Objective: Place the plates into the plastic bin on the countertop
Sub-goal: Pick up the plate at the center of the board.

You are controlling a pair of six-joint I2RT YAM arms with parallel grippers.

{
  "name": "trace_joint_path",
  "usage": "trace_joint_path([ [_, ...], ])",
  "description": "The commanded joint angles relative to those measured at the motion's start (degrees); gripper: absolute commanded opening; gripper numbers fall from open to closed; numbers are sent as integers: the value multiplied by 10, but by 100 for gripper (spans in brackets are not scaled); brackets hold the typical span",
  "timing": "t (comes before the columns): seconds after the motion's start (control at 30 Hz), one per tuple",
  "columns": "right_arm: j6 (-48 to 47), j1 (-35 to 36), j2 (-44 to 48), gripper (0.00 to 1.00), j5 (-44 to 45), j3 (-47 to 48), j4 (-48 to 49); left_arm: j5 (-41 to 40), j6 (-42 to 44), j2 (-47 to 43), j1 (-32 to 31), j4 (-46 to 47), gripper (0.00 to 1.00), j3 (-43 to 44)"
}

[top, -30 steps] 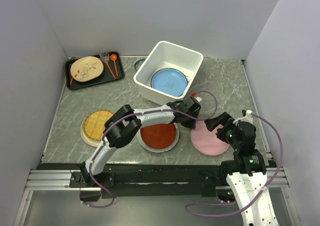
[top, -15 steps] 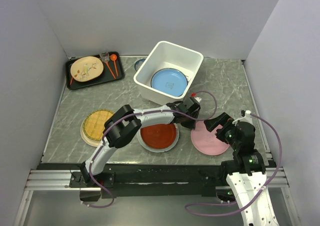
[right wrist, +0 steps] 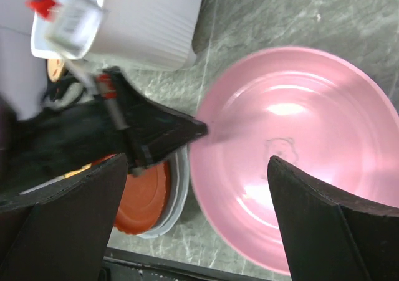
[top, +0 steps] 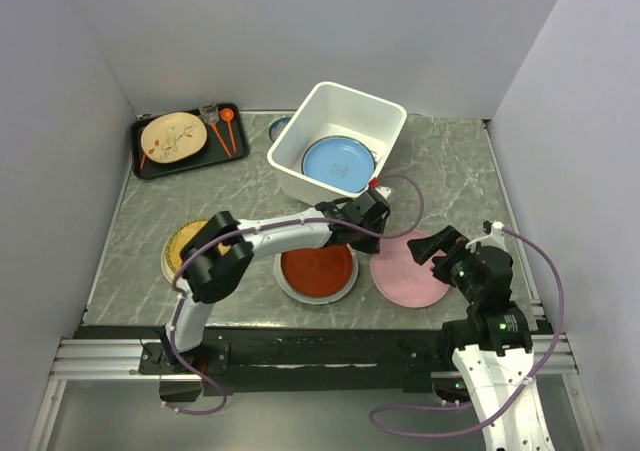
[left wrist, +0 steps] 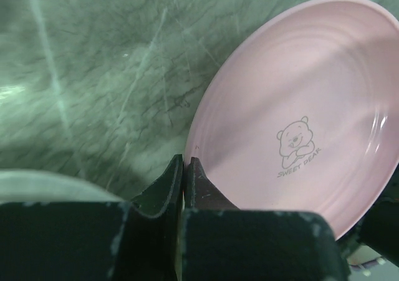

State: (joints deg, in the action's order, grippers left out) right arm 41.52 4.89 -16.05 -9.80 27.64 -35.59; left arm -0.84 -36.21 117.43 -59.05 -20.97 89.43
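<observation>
Pink plate: the pink plate sits on the table, on the near side of the plastic bin, just off the bin's near right corner and not yet inside it.
Handling: it looks like a stiff, glossy moulded plate with a raised rim and a small bear printed in its well. I judge it light and not very fragile, but slick enough to slide or swing out of a thin pinch.
Where to hold: the rim is the only part offering purchase. A deeper bite across the lip would likely resist twisting better than a tip hold.
Left end effector: the left end effector is closed, its fingertips pinching the plate's rim on the edge facing the bin. Whether that edge is lifted off the table I cannot tell.
Right end effector: the right end effector is spread wide with nothing in it, over the plate's side farthest from the bin.
Red plate: the red plate rests on a paler plate, in front of the bin and beside the pink one.
Light blue plate: the light blue plate lies flat inside the bin.
Woven yellow plate: the woven yellow plate sits well to the bin's near left, partly hidden by the left arm.
</observation>
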Motion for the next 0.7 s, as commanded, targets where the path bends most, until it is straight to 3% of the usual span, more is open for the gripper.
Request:
trace_joint_path([
  [0.0, 3, -1, 19, 100, -25, 11, 37, -34, -13, -100, 2, 14, 1, -22],
  [0.67, 22, 0, -17, 100, -99, 22, 145, -114, -39, -294, 24, -10, 1, -187],
])
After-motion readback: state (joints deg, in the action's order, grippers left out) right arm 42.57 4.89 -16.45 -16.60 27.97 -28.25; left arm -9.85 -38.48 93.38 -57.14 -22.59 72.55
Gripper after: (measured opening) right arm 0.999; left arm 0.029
